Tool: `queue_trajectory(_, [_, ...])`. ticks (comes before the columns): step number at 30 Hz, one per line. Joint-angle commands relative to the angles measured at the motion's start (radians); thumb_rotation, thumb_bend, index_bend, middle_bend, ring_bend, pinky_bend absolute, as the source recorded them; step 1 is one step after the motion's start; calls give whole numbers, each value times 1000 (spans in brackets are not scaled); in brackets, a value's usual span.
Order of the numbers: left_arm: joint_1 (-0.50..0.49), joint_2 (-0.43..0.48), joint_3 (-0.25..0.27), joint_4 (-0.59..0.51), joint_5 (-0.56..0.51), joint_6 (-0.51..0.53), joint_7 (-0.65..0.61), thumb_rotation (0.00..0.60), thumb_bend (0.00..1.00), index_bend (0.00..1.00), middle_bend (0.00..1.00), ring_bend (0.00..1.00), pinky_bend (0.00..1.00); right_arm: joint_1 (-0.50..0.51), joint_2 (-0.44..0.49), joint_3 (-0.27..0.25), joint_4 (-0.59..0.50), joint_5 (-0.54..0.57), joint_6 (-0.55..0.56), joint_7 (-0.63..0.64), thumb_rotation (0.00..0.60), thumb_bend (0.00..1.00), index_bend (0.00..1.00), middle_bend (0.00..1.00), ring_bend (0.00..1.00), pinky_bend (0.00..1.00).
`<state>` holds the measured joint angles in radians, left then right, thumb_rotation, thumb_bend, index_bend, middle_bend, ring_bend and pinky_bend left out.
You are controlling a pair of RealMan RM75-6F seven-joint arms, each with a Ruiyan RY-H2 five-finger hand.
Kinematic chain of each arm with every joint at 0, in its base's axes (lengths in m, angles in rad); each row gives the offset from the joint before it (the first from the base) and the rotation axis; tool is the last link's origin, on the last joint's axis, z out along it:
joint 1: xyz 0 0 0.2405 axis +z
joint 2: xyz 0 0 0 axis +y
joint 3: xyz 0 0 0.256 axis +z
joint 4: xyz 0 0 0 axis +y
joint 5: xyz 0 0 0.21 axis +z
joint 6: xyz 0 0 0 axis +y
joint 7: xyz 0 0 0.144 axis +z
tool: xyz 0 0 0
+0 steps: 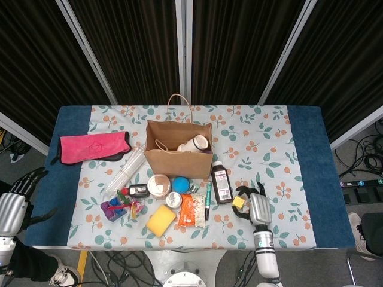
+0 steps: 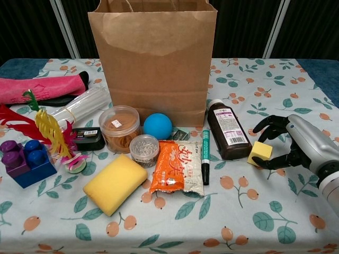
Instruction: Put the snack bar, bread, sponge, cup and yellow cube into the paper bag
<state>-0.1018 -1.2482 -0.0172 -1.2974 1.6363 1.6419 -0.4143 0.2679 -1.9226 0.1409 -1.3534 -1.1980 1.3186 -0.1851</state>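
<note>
I see the bench (image 1: 311,173) under a floral cloth, dark curtains behind it. The cube (image 2: 260,152) sits right of the brown bottle (image 2: 229,137), between my right hand's (image 2: 296,145) curled fingers (image 2: 267,124) and thumb, which close around it; whether they touch it, I can't tell. My left hand (image 1: 13,200) hangs spread and empty off the bench's left edge.

The bench (image 1: 305,179), blue under a floral cloth (image 1: 263,137), carries a paper bag (image 1: 178,156) mid-bench, a pink towel (image 1: 93,147) toward its left edge, and a yellow sponge (image 2: 115,183) near the front edge.
</note>
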Motion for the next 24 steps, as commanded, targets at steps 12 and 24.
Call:
queue_trajectory(12, [0,7,3,-19,11,8,14,600,157,201,230,177,221,-23,46,2,-76,-62,51,9,600,296,416,448,436,185])
queue_trajectory(24, [-1,18,5,-52,23,16,34,600,157,201,230,176,221,38,335,210,-608,-215,178,-190,600,298,434,461,453,185])
